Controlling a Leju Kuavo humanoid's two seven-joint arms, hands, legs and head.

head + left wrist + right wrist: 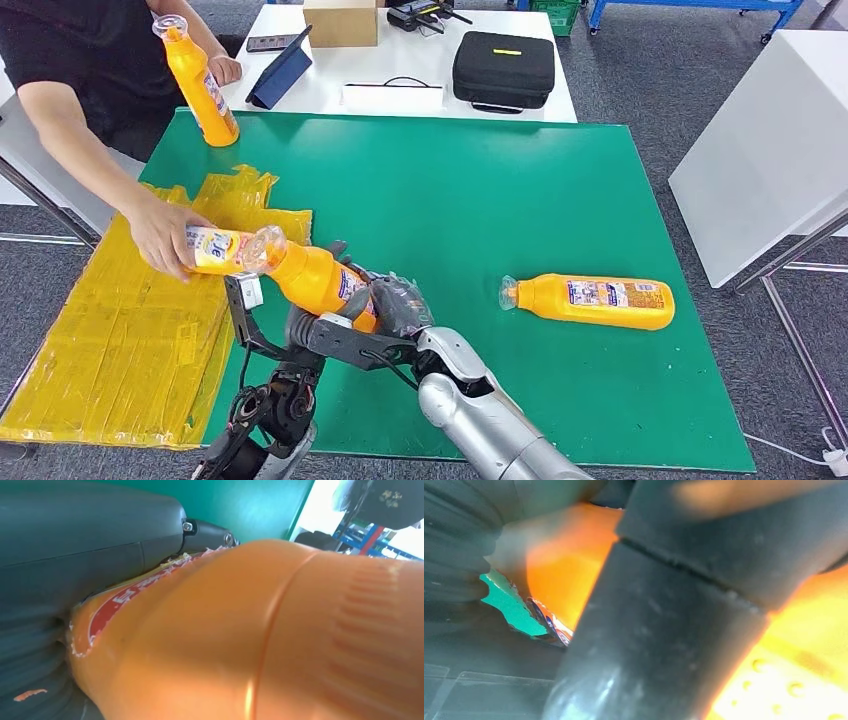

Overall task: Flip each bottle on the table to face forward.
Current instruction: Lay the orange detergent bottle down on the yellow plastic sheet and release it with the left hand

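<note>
Both robot hands grasp one orange bottle (315,280) above the green desk (500,200): the right robot hand (400,305) wraps its base, the left robot hand (310,325) beneath. A person's hand (160,235) holds another bottle (215,250) touching its neck; a third bottle (595,300) lies flat, a fourth bottle (200,85) stands upright.

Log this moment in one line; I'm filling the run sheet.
both hands hold orange bottle | person's hand on another bottle | third bottle lying on green mat

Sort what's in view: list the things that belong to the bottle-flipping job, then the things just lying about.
Job:
held bottle, gripped by both hands
lying bottle
bottle in the person's hand
standing bottle
green mat

Lying about:
black case
cardboard box
tablet
yellow sheet
</note>
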